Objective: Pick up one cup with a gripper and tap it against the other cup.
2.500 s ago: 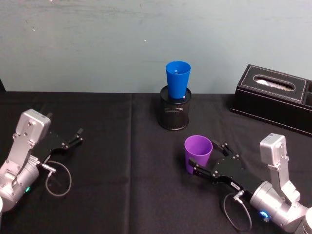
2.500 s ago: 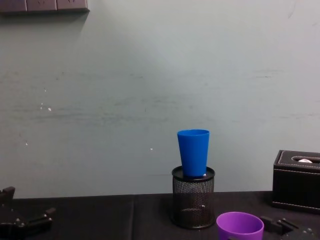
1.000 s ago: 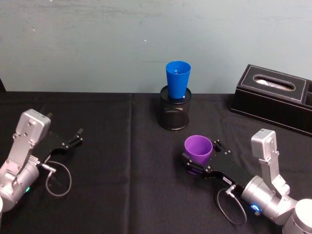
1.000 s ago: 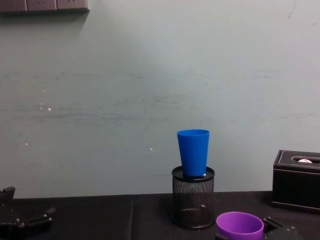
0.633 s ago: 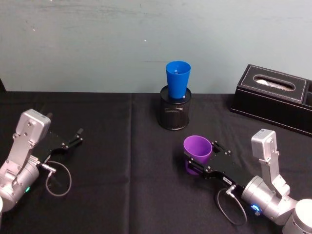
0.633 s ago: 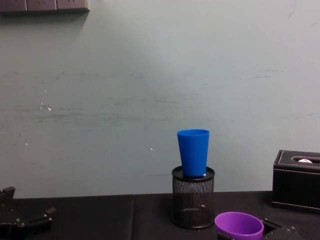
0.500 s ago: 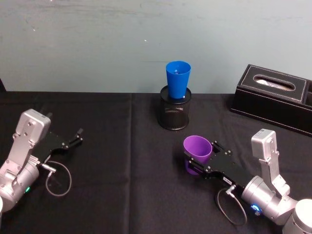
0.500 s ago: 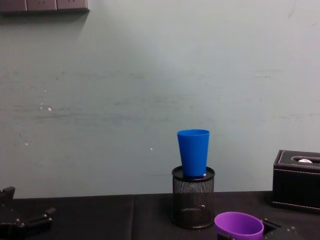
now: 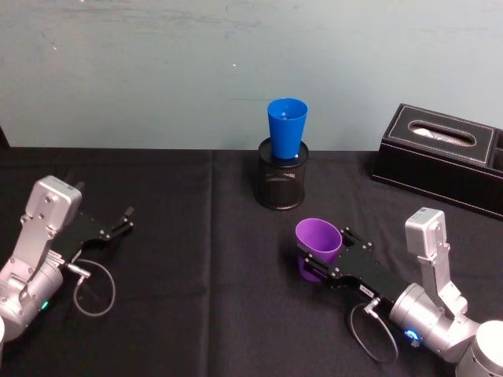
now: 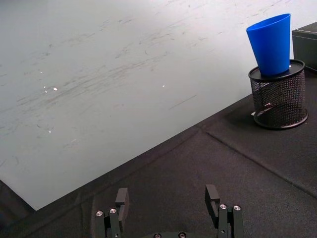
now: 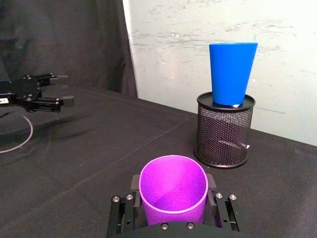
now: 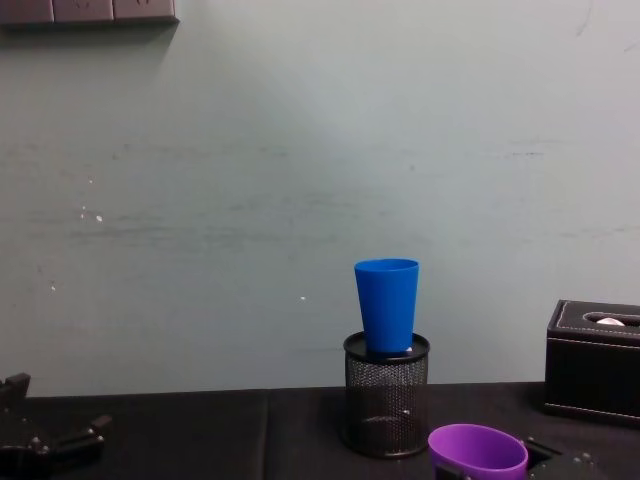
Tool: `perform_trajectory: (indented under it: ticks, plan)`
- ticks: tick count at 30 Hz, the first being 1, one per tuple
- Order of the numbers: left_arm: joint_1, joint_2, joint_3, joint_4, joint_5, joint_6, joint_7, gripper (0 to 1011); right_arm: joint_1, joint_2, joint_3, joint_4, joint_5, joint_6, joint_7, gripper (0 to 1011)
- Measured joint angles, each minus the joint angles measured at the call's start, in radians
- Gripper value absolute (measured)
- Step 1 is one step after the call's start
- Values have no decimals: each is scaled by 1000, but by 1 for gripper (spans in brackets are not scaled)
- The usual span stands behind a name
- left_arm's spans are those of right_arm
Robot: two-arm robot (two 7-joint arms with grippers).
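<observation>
Right gripper [image 11: 171,197] fingers clamped high on purple cup [image 9: 318,240], front right of tabletop [image 9: 196,314], well apart from blue cup [image 9: 286,126] on mesh holder [image 9: 281,184]. Likely light, thin, slick: hold gently. Left gripper [image 10: 167,197] parked left, fingers apart.

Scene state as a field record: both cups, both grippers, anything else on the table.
purple cup: tilted, in front of the mesh holder
right gripper: shut on purple cup
blue cup: upright, seated on mesh holder, at the back
cups: apart, no contact
left gripper: open, idle at left, holding nothing
other: tissue box, back right
</observation>
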Motion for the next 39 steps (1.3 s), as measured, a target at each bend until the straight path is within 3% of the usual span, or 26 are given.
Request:
perform_trajectory:
  ticks: [15,28,39]
  plan:
    - [0,0,0,0,0,0,0,1011,0,0,0,0,0,0,-1,735]
    - [0,0,0,0,0,0,0,1011,-14,9,9,-76,17,29,-5,735]
    - [0,0,0,0,0,0,0,1011,-45,19,41,-209,-32,103,-130,735]
